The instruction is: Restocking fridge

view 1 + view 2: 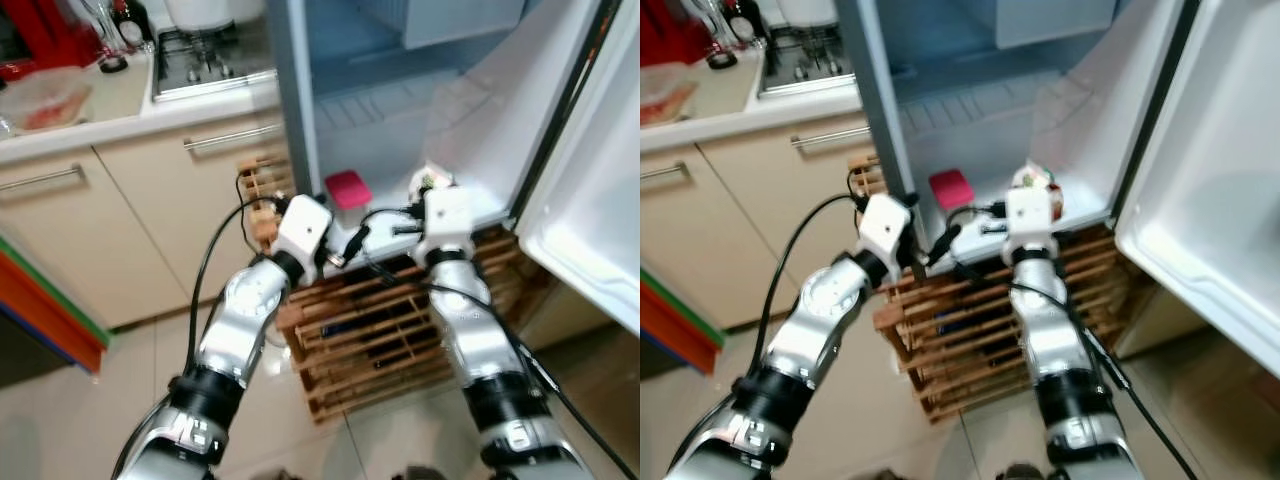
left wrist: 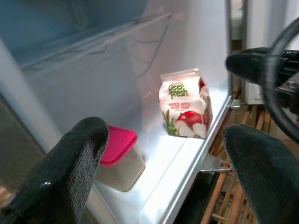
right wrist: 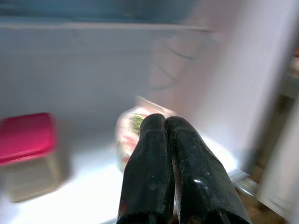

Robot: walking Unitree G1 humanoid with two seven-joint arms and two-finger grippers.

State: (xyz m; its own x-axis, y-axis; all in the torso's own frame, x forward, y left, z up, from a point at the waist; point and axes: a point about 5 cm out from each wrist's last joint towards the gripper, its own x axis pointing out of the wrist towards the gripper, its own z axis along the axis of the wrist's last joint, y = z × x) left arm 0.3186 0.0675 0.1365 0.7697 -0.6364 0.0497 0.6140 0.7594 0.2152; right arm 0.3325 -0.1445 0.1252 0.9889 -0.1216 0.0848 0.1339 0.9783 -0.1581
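Note:
The fridge stands open in front of me, and its white bottom shelf (image 2: 187, 154) holds two items. A small juice carton (image 2: 184, 105) printed with apples stands upright near the right wall. A tub with a pink lid (image 2: 119, 156) sits to its left, also seen as the pink-lidded tub (image 1: 347, 188). My left gripper (image 2: 166, 135) is open at the shelf's front edge, its fingers wide apart with nothing between them. My right gripper (image 3: 166, 123) is shut on nothing, just in front of the carton (image 3: 131, 135), which it partly hides.
A wire shelf (image 2: 98, 39) runs above the bottom shelf. The open fridge door (image 1: 590, 220) is at the right. A slatted wooden rack (image 1: 380, 330) stands below my arms. Cabinets (image 1: 100, 230), a counter and a hob (image 1: 200, 60) are on the left.

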